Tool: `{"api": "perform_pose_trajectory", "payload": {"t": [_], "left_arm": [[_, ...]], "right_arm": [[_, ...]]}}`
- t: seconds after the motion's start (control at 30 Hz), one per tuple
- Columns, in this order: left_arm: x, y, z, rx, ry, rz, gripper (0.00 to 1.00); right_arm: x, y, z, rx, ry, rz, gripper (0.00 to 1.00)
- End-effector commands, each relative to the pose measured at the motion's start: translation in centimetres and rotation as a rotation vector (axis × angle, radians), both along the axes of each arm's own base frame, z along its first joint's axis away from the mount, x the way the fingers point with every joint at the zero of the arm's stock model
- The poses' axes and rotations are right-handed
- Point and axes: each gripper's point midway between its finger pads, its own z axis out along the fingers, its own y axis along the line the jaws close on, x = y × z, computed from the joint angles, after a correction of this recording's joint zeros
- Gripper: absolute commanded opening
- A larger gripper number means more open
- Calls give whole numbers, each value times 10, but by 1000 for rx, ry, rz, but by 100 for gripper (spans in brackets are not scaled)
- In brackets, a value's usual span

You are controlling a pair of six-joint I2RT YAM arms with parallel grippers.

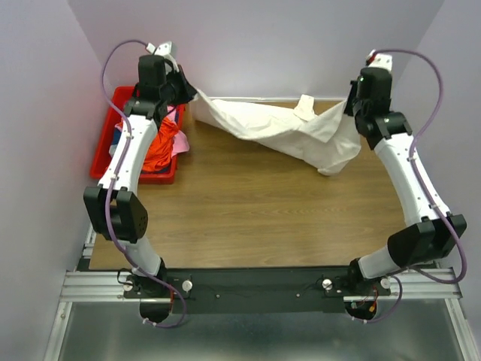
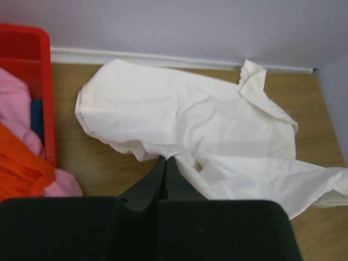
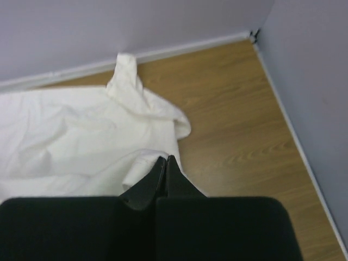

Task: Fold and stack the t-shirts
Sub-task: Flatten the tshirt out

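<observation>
White t-shirt (image 1: 278, 131), soft and light (probably sagging), pinched at opposite edges by left gripper (image 2: 165, 159) and right gripper (image 3: 165, 159), jaws closed on it; better gripped at corners.

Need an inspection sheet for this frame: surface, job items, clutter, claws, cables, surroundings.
Surface: wooden table, no marks seen.
Job's things: white shirt unfolded and crumpled, strung between both claws along the far edge; red bin at far left holds orange, pink and blue clothes, unfolded.
Clutter: nothing seen.
Grippers: left claw shut on the shirt's left end; right claw shut on its right end.
Cables: purple cables loop off both arms, clear of the shirt.
Surroundings: lilac walls on three sides; metal rail under the arm bases.
</observation>
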Motion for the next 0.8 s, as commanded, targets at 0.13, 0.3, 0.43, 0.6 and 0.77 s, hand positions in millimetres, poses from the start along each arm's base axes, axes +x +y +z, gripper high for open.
{"api": "perform_pose_trajectory", "payload": {"t": [0.13, 0.3, 0.43, 0.6, 0.77], "left_arm": [[22, -24, 122, -145, -231, -156, 0], [-7, -36, 200, -222, -445, -253, 0], [-42, -38, 243, -237, -581, -298, 0], [-96, -34, 287, -236, -741, -329, 0], [-138, -31, 314, -258, -853, -342, 0]], "right_arm": [[49, -49, 108, -61, -209, -49, 0], [42, -69, 194, -46, -408, -51, 0], [13, -69, 266, -123, -569, -16, 0], [-31, -70, 319, -167, -716, -12, 0], [-61, -68, 348, -187, -804, -4, 0]]}}
